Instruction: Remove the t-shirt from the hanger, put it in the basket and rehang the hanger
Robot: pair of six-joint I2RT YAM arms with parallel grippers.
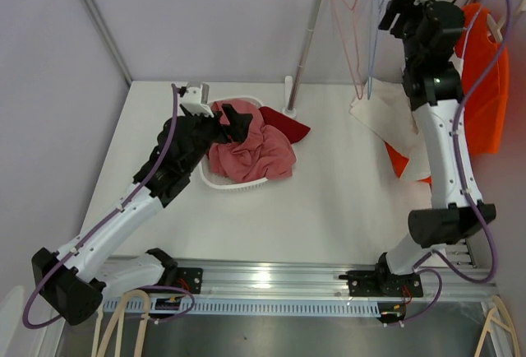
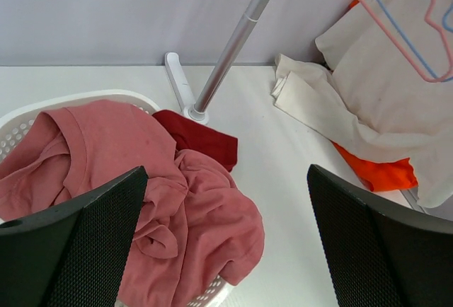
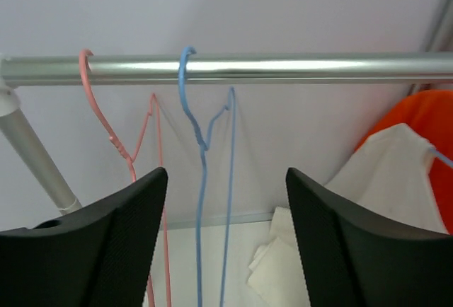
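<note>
With the left gripper point(image 2: 226, 174) and right gripper point(image 3: 225, 177) both spread and empty, the white t-shirt point(image 3: 396, 172) at lower right looks limp and light, probably best pinched at its shoulder.

Pink hanger point(image 3: 113, 137), blue hanger point(image 3: 182, 70), orange t-shirt point(image 1: 489, 102)

Basket point(image 1: 226, 186) left of pole point(image 1: 310, 40), seemingly apart

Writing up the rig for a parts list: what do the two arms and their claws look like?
The left arm and right arm have white links, black joint housings and a purple cable looping alongside each. The left claw and right claw each have two black fingers; the left's show a fine mesh texture.
</note>
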